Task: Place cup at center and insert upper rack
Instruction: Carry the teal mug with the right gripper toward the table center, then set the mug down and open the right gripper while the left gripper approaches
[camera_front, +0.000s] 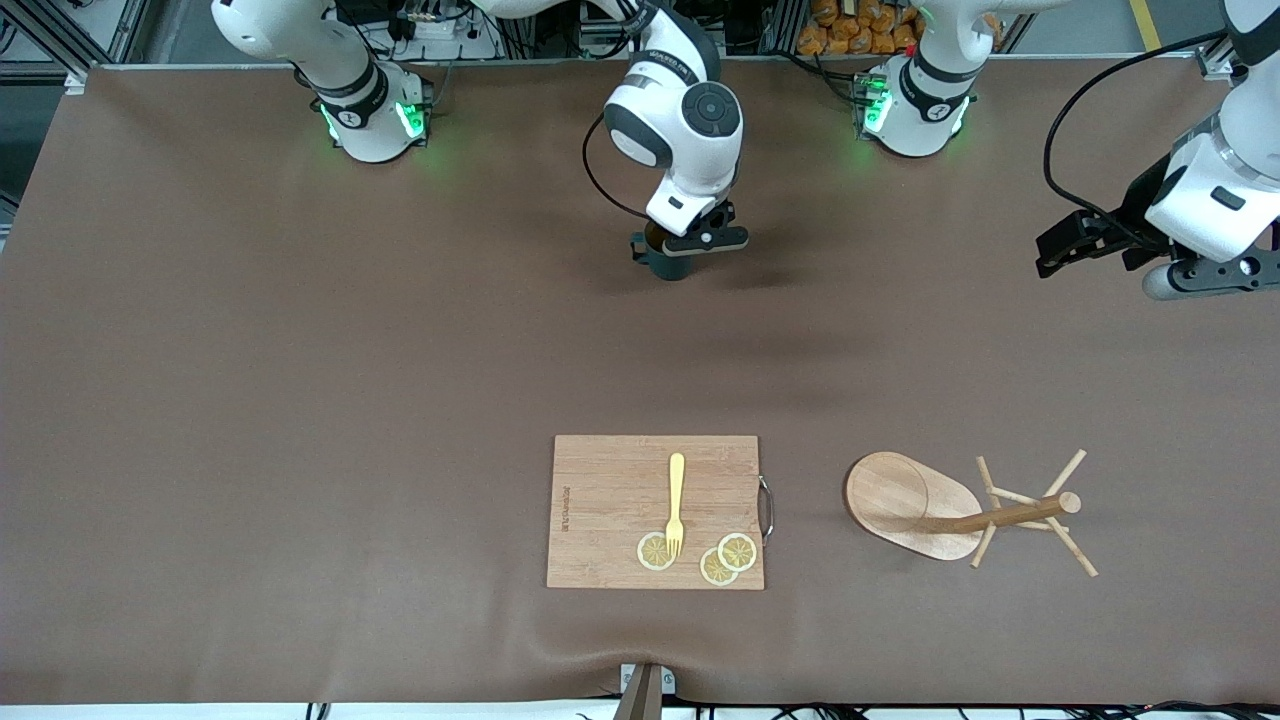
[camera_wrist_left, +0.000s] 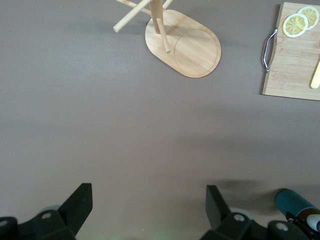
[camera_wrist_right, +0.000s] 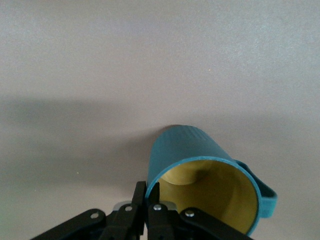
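Observation:
The dark teal cup (camera_front: 668, 264), mustard-yellow inside, is upright at the table's middle, close to the robots' bases. My right gripper (camera_front: 690, 245) is shut on its rim, one finger inside and one outside, as the right wrist view shows (camera_wrist_right: 146, 187). The cup (camera_wrist_right: 200, 165) seems to rest on the table, with its handle away from the fingers. The wooden rack (camera_front: 915, 505) stands upright on its base, nearer the front camera, toward the left arm's end. My left gripper (camera_front: 1062, 250) is open and empty in the air over the left arm's end. Its wrist view (camera_wrist_left: 147, 195) shows the rack (camera_wrist_left: 192, 47) and cup (camera_wrist_left: 295, 202).
A rectangular wooden cutting board (camera_front: 610, 480) with a metal handle lies near the table's front edge, beside the rack. A yellow fork (camera_front: 676, 500) and three lemon slices (camera_front: 655, 551) lie on it. Bare brown cloth lies between the cup and the board.

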